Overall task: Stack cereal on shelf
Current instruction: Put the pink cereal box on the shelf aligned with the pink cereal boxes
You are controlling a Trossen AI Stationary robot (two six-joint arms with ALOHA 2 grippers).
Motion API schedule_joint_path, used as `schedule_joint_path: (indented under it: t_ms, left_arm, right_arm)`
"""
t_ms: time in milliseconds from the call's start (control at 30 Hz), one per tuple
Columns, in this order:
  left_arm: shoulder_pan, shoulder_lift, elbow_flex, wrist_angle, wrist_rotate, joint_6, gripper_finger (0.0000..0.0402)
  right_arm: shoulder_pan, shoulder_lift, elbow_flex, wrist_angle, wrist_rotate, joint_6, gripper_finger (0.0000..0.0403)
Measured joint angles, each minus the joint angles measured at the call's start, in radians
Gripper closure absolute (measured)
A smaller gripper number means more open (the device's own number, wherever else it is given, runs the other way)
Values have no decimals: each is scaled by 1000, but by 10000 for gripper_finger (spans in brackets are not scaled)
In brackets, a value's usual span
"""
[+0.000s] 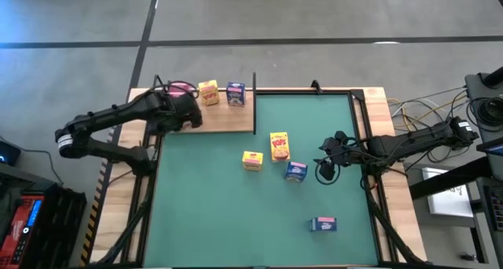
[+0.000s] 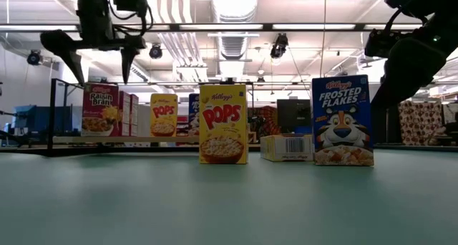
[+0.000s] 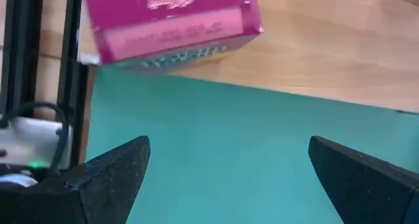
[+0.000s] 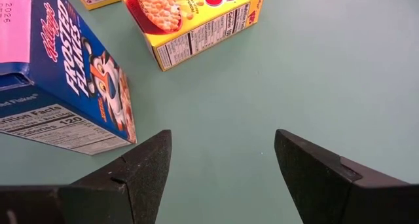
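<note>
Hovering above the flat light-wood shelf board with black posts (image 1: 228,119), the left gripper (image 3: 229,178) is released, its fingers spread wide, with a pink cardboard cereal box (image 3: 170,24) just ahead on the shelf. A yellow box (image 1: 208,92) and a blue box (image 1: 235,93) also stand on the shelf. The right gripper (image 4: 222,178) is released beside the blue Frosted Flakes box (image 4: 65,86) on the green table mat (image 1: 220,222), near the yellow Pops box (image 1: 280,145) lying flat.
</note>
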Motion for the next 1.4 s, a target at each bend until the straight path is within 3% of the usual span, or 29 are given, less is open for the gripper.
schedule_joint_path:
  t_ms: [933,1400]
  left_arm:
    - [12,37,-24,-7,-190,126,1]
    - [13,36,-29,5,-77,62,1]
  right_arm:
    - [0,0,0,0,0,0,142]
    - [0,0,0,0,0,0,142]
